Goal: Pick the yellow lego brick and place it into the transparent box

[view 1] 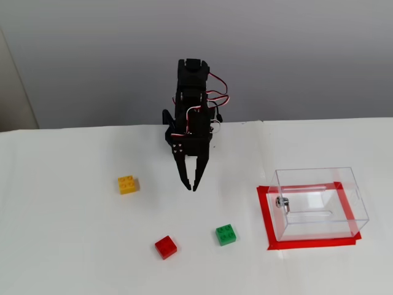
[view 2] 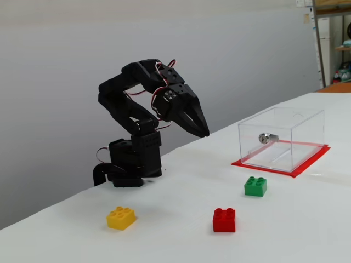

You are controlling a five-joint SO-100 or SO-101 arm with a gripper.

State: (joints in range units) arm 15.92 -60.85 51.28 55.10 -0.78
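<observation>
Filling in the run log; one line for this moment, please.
claw: raised, empty | yellow brick: on table, untouched | box: empty | phase: pre-grasp

White table (view 1: 61, 246) here, with a small yellow plastic lego brick (view 1: 128, 184), a red one (view 1: 165, 247) and a green one (view 1: 226, 235) sitting well apart, plus a clear plastic box (view 1: 319, 203) on red tape (view 1: 265, 216), and the arm's black base (view 2: 127, 167).

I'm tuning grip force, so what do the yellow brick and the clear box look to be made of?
The yellow lego brick looks like hard moulded plastic: smooth, slightly glossy, with crisp studs on top. The transparent box seems to be thin clear rigid plastic, perhaps acrylic; the red tape beneath shows through its walls. A small shiny fitting on one wall looks metallic.
</observation>
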